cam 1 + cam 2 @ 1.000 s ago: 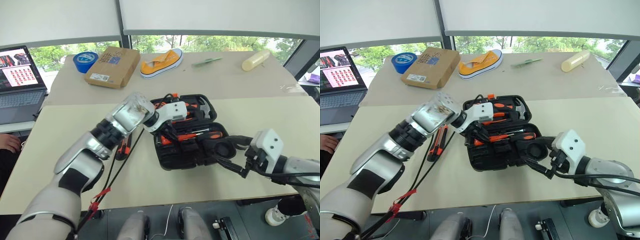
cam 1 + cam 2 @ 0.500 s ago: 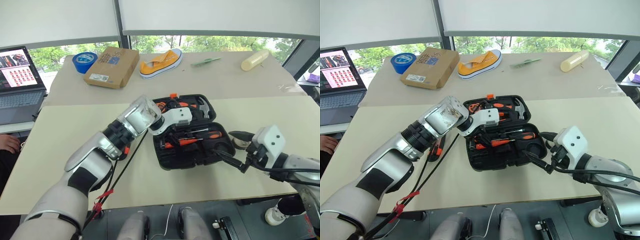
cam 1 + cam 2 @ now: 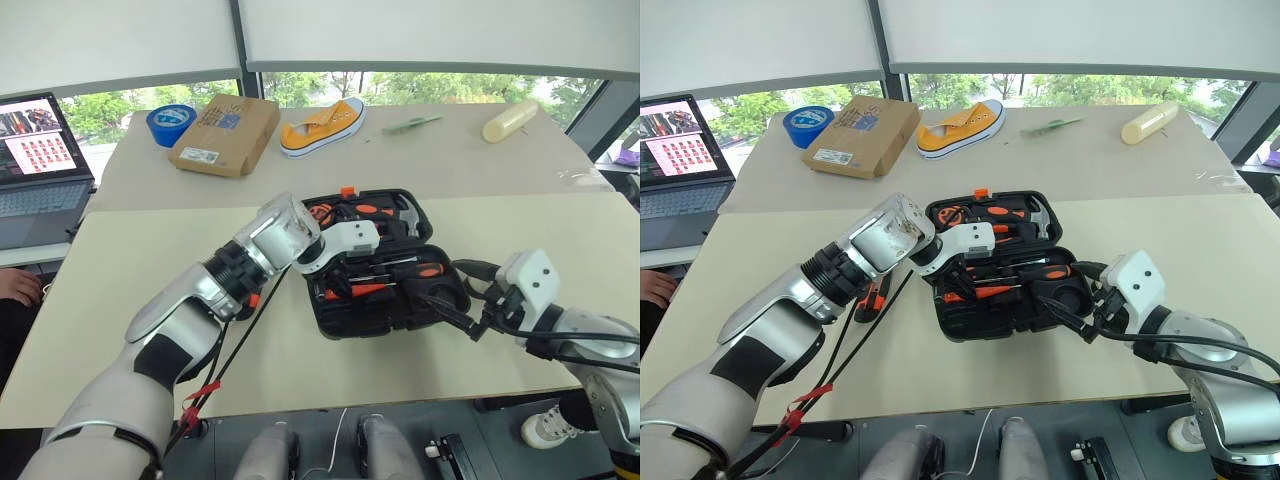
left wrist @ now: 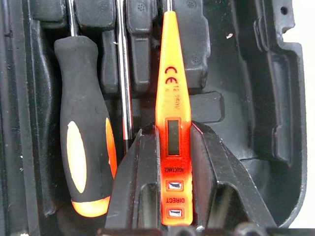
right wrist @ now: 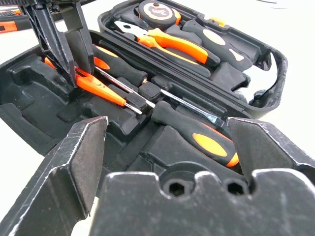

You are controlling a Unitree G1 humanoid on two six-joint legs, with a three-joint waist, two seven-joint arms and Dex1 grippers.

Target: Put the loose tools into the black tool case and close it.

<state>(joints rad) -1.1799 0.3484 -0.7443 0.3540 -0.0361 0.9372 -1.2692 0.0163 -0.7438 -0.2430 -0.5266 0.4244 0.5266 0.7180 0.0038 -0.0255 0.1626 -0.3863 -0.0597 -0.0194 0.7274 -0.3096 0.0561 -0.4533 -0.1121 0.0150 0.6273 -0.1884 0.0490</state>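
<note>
The black tool case (image 3: 383, 322) lies open in the middle of the near table. My left gripper (image 4: 172, 142) points steeply down into its front half and is shut on a slim orange tester screwdriver (image 4: 170, 88), which lies along a slot. Beside it in the case rests a black-and-orange-handled screwdriver (image 4: 83, 142). A second one (image 5: 199, 133) lies nearer the right end. My right gripper (image 3: 445, 282) stands open at the case's front right corner, with nothing between its fingers. The utility knife (image 3: 872, 295) lies on the table left of the case, partly hidden by my left arm.
Pliers (image 5: 172, 39), a hammer (image 3: 408, 212) and a tape measure (image 5: 156, 9) sit in the case's far half. On the far table are a cardboard box (image 3: 225, 132), a blue tape roll (image 3: 170, 122), a yellow shoe (image 3: 322, 125) and a cream cylinder (image 3: 510, 120). A laptop (image 3: 40, 170) stands at the left.
My left gripper has tipped further down into the case with the orange tester screwdriver. The right gripper has hardly moved and stays open.
</note>
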